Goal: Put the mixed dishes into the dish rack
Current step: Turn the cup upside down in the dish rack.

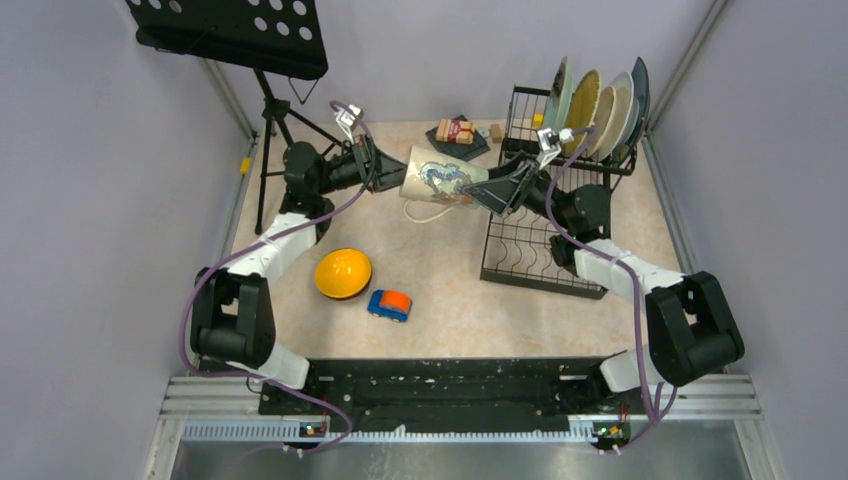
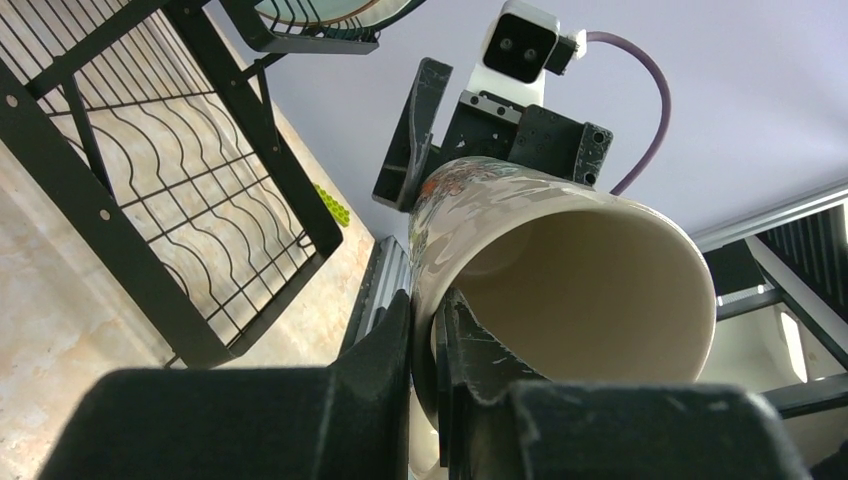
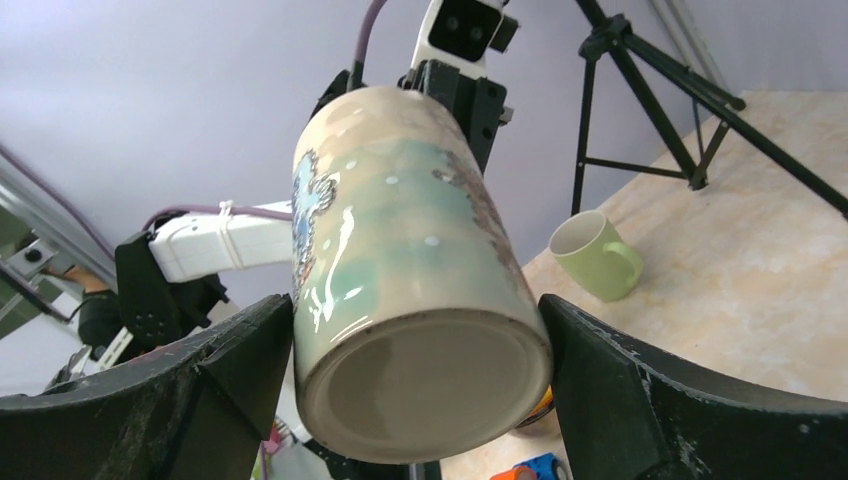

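A beige mug [image 1: 440, 180] with a blue-green pattern hangs on its side in the air beside the dish rack [image 1: 540, 250]. My left gripper [image 1: 400, 178] is shut on its rim [image 2: 428, 330], one finger inside and one outside. My right gripper [image 1: 497, 188] is open, its fingers [image 3: 240, 360] straddling the mug's base [image 3: 400, 250] very closely. Several round plates and a dark teal one [image 1: 595, 105] stand in the rack's upper tier. An orange-yellow bowl [image 1: 343, 273] sits on the table. A pale green mug [image 3: 595, 255] stands on the table, seen only in the right wrist view.
A blue-and-orange toy car [image 1: 389, 304] lies right of the bowl. A packet on a dark mat [image 1: 457, 132] sits at the back, left of the rack. The black music stand [image 1: 230, 30] on its tripod [image 3: 650, 100] stands at the back left.
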You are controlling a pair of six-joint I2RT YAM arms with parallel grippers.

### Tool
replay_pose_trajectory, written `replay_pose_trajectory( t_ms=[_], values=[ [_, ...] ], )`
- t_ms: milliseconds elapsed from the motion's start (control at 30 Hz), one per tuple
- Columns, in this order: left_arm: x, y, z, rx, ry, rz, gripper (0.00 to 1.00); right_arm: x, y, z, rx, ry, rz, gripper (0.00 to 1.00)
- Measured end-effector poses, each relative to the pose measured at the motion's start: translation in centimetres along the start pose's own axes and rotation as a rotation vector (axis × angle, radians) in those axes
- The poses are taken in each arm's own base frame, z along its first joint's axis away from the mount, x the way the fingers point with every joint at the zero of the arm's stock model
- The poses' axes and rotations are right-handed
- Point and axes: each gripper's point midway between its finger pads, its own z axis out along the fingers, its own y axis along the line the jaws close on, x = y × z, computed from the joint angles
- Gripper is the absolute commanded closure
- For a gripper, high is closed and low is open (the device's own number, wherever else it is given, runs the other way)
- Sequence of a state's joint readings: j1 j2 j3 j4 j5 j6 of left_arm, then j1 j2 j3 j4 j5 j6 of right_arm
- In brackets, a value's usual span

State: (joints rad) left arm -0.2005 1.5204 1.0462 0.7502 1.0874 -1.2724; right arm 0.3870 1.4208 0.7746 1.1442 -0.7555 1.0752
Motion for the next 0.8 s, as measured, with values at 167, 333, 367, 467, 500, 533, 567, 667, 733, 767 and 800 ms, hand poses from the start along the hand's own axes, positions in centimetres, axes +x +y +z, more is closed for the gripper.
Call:
replay_pose_trajectory(
  t_ms=[167,333,367,467,500,533,567,667,733,767,800],
  values=[
    [0.0,0.0,0.0,-0.001,-0.001,-0.002,1.0,-0.7,-0.5,0.1,0.021,-0.037,-0.017,0.1],
    [-0.1,0.0,0.0,0.0,-0.004,-0.003,1.0,-0.6,-0.3,0.0,0.013,-0.03,-0.021,0.1],
    [-0.1,-0.1,0.0,0.002,-0.004,-0.003,1.0,-0.6,-0.2,0.0,0.008,-0.028,-0.021,0.11],
    [-0.1,-0.3,0.0,0.009,-0.005,-0.006,1.0,-0.7,0.6,0.0,-0.024,-0.023,-0.024,0.15],
    [-0.2,-0.5,0.0,0.014,-0.006,-0.007,1.0,-0.6,0.7,-0.1,-0.031,-0.021,-0.02,0.15],
    [-0.2,-0.6,0.0,0.019,-0.005,-0.005,1.0,-0.7,0.9,-0.1,-0.04,-0.02,-0.021,0.16],
    [-0.2,-0.8,0.0,0.024,-0.004,-0.001,1.0,-0.7,1.0,-0.1,-0.048,-0.017,-0.019,0.14],
    [-0.2,-0.9,0.0,0.029,-0.004,-0.004,1.0,-0.6,1.1,0.0,-0.067,-0.004,-0.009,0.11],
    [-0.3,-0.9,0.0,0.03,-0.007,-0.005,1.0,-0.6,1.2,0.1,-0.071,0.003,-0.006,0.11],
    [-0.3,-0.8,0.1,0.03,-0.008,-0.006,1.0,-0.5,1.2,0.1,-0.072,0.005,-0.007,0.11],
    [-0.3,-0.8,0.1,0.031,-0.008,-0.004,1.0,-0.5,1.1,0.1,-0.07,0.007,-0.006,0.11]
  ],
)
